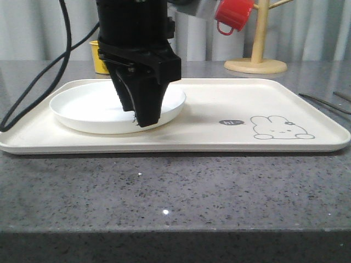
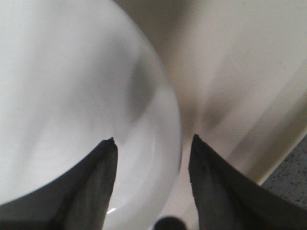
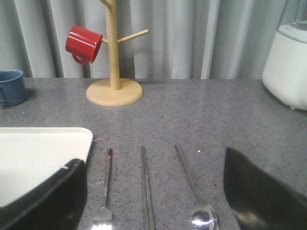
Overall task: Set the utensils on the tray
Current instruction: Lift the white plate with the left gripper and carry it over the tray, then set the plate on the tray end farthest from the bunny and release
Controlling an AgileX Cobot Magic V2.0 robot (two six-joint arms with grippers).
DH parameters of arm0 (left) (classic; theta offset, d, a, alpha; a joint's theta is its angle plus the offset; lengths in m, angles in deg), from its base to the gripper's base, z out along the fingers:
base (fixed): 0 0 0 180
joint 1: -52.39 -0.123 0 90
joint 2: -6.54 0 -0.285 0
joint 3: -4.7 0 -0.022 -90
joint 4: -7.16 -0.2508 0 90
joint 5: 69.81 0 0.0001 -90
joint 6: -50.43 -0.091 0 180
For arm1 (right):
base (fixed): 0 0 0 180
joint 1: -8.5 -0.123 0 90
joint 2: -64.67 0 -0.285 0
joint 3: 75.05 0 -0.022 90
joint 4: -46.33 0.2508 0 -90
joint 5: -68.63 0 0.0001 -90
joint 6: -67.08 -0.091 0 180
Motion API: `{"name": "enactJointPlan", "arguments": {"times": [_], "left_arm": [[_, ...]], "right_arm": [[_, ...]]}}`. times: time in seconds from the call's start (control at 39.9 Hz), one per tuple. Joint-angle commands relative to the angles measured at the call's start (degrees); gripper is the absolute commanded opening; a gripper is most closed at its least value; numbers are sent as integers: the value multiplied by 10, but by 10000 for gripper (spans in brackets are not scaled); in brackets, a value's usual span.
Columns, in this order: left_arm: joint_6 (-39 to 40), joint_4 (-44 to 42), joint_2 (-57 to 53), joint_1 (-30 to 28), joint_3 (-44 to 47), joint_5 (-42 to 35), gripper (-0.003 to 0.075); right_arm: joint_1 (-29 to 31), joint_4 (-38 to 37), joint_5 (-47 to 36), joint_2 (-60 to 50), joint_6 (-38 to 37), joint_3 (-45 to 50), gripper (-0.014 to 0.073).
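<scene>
The cream tray (image 1: 230,98) with a rabbit drawing lies across the table and carries a round white plate (image 1: 82,112) on its left half. My left gripper (image 1: 143,121) points down at the plate's right side. In the left wrist view it (image 2: 153,143) is open, one finger over the plate (image 2: 72,96) and the other over the tray (image 2: 230,72), with the plate's rim between them. The utensils lie side by side on the grey table right of the tray: fork (image 3: 106,182), chopsticks (image 3: 145,187), spoon (image 3: 189,182). My right gripper (image 3: 152,157) hovers open above them, holding nothing.
A wooden mug tree (image 1: 258,49) with a red mug (image 1: 233,16) stands behind the tray. A yellow mug (image 1: 98,60) sits at the back left, and black cables (image 1: 38,82) hang there. A blue mug (image 3: 12,86) and a white appliance (image 3: 288,67) stand further back.
</scene>
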Motion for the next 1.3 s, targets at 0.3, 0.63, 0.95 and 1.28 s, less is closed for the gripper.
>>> {"name": "enactJointPlan", "arguments": {"times": [0.3,0.63,0.95,1.28], "left_arm": [[43,-10,-200,-188,-10,19,-18],[58,69,-429,-354,308,-256,-18],[58,99,-918,-352,697,-536,-18],[58,109,-1039,-352,741,-538,-18]], "right_arm": [[2,-3,-46,9,5,-20,608],[2,-3,-46,9,5,-20,608],[2,-3,-46,9,5,-20,608],[2,-3,-46,9,5,-20,608]]}}
